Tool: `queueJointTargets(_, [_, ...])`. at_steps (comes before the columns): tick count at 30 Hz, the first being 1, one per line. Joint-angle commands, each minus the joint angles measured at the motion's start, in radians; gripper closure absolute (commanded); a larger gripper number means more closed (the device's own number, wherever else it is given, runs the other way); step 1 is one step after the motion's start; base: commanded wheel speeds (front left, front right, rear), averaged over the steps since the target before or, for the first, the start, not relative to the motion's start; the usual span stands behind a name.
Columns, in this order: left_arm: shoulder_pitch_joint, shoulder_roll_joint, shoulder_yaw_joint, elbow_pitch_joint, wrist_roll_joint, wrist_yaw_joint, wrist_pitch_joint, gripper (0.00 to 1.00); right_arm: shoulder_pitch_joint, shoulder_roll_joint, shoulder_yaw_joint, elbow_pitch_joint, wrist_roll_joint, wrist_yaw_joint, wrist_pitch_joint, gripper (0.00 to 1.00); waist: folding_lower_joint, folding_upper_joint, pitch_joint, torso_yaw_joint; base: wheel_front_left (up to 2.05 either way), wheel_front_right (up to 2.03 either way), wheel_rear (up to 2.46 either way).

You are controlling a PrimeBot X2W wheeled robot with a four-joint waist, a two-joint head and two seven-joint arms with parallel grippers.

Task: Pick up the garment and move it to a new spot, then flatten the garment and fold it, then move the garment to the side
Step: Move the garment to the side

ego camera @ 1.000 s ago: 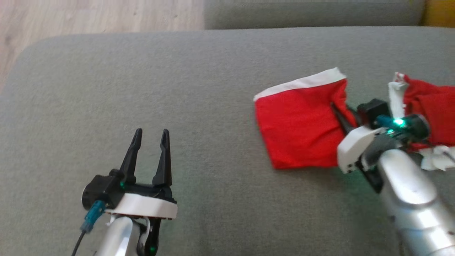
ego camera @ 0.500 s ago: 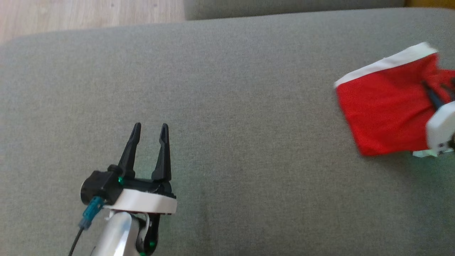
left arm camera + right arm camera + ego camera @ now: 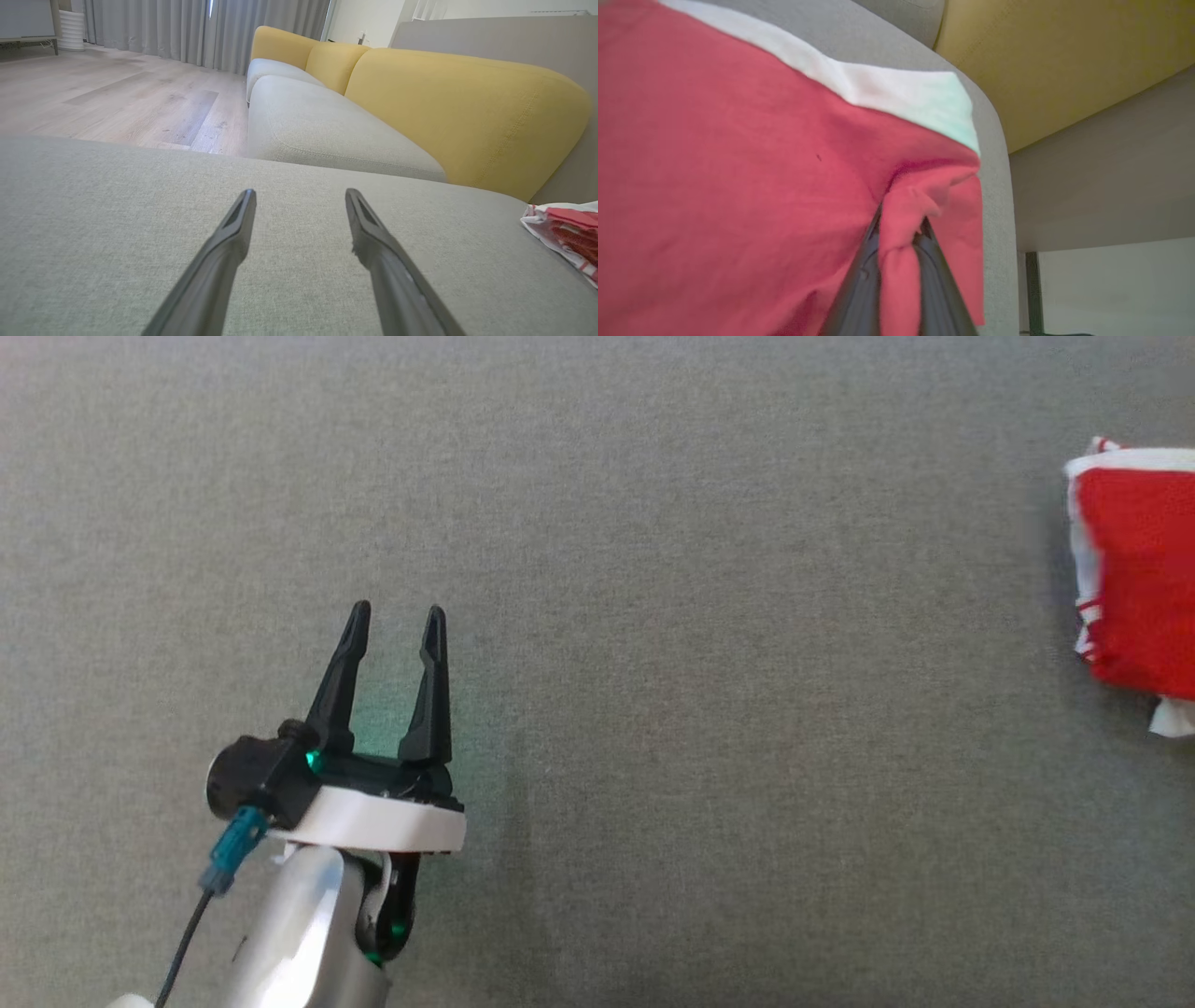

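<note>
Garment (image 3: 1134, 579), red with a white band, lies on the grey seat (image 3: 653, 569) at the far right of the head view. It is well apart from the left gripper (image 3: 397, 611), whose fingers stand wide and empty over bare seat. The right gripper (image 3: 901, 228) is pinched on a bunched red fold near the seat's edge, so the right arm is nearer and likely makes the carry. The garment's long axis cannot be told, as the frame cuts it off.

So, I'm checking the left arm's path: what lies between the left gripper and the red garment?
The stretch is bare: in the head view, plain grey cushion runs from the left gripper to the garment.
</note>
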Motion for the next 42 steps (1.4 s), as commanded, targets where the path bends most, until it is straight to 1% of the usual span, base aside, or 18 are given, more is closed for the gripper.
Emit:
queueJointTargets(1, [-0.039,0.006,0.027,-0.031,0.011,-0.005,-0.010,0.00,-0.012,-0.060,-0.017,-0.004,-0.016,-0.001,0.003,1.00,-0.0002,0.0000,0.019,0.006,0.00,0.00,0.00])
queueJointTargets(5, [-0.051,0.006,0.030,-0.031,0.012,-0.007,-0.010,0.00,-0.021,-0.062,-0.046,0.020,-0.046,-0.001,0.008,1.00,-0.0002,0.0000,0.034,0.007,0.00,0.00,0.00])
queueJointTargets(12, [-0.064,0.006,0.034,-0.019,0.020,-0.011,-0.010,0.00,-0.041,-0.018,-0.110,0.042,-0.091,-0.001,0.008,1.00,-0.0002,0.0000,0.037,-0.003,0.00,0.00,0.00])
queueJointTargets(13, [-0.064,0.006,0.034,-0.017,0.020,-0.011,-0.010,0.00,-0.042,-0.011,-0.121,0.043,-0.099,-0.001,0.004,0.53,-0.0002,0.0000,0.034,-0.004,0.00,0.00,0.00])
queueJointTargets(14, [-0.064,0.006,0.035,-0.016,0.020,-0.012,-0.010,0.00,-0.043,-0.003,-0.133,0.045,-0.106,-0.001,0.002,0.00,-0.0002,0.0000,0.029,-0.006,0.00,0.00,0.00])
queueJointTargets(18, [-0.057,0.006,0.039,-0.009,0.020,-0.013,-0.010,0.00,-0.044,0.034,-0.179,0.042,-0.130,-0.001,-0.011,0.00,-0.0002,0.0000,0.004,-0.014,0.00,0.00,0.00])
queueJointTargets(22, [-0.043,0.006,0.046,-0.007,0.020,-0.013,-0.010,0.00,-0.051,0.076,-0.211,0.011,-0.163,-0.001,-0.025,0.00,-0.0002,0.0000,-0.035,-0.021,0.00,0.00,0.00])
queueJointTargets(27, [-0.020,0.006,0.065,-0.009,0.021,-0.013,-0.010,0.00,-0.062,0.158,-0.225,-0.070,-0.198,-0.001,-0.042,0.00,-0.0002,0.0000,-0.101,-0.028,0.00,0.00,0.00])
queueJointTargets(31, [0.006,0.006,0.087,-0.021,0.019,-0.005,-0.010,0.00,-0.066,0.265,-0.241,-0.160,-0.187,-0.001,-0.067,0.00,-0.0002,0.0000,-0.160,-0.032,0.00,0.00,0.00])
queueJointTargets(34, [0.033,0.006,0.109,-0.030,0.021,0.001,-0.010,0.00,-0.053,0.356,-0.254,-0.232,-0.159,-0.001,-0.110,0.00,-0.0002,0.0000,-0.204,-0.038,0.00,0.00,0.00])
queueJointTargets(42, [0.101,0.006,0.156,-0.072,0.026,0.011,-0.010,0.00,0.054,0.604,-0.288,-0.396,-0.080,-0.001,-0.220,0.00,-0.0002,0.0000,-0.294,-0.034,0.00,0.00,0.00])
